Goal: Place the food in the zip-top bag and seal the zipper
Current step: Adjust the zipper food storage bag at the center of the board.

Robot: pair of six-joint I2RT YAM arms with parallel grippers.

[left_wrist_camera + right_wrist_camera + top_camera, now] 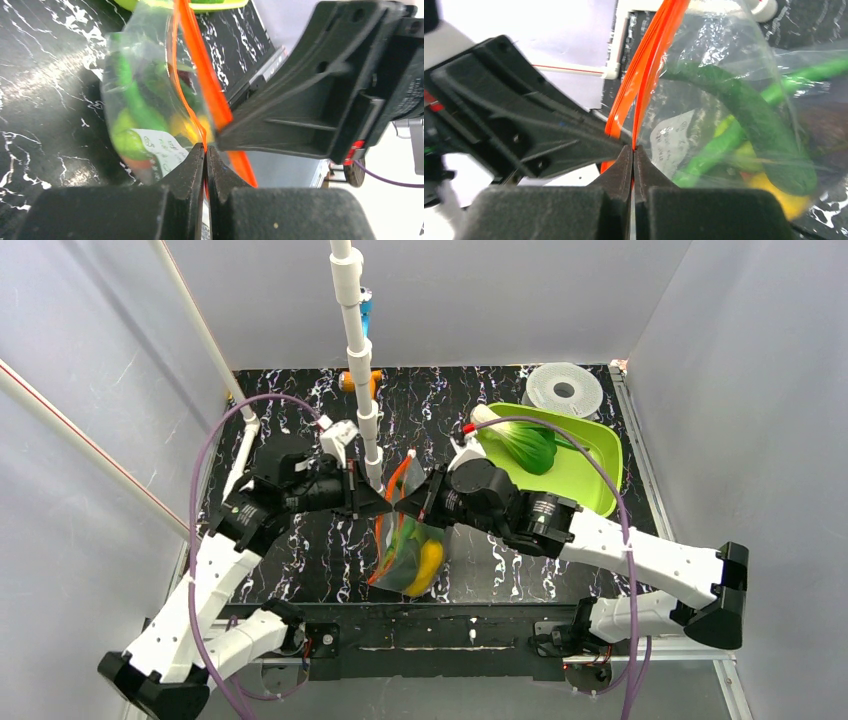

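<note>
The clear zip-top bag (412, 552) hangs between my two grippers above the table's middle, with toy food inside: a yellow piece (430, 560), green pods (719, 145) and a dark green piece (754, 120). Its red-orange zipper (397, 480) runs up along the mouth edge. My left gripper (385, 502) is shut on one lip of the zipper (192, 75). My right gripper (402, 502) is shut on the other lip (646, 65), tip to tip with the left. The white label (162, 147) shows through the plastic.
A lime-green tray (590, 475) at the back right holds a leafy green toy (525, 445). A white ribbed disc (563, 390) lies behind it. A white jointed pole (358, 360) stands at the back middle with an orange object (350, 380) behind it.
</note>
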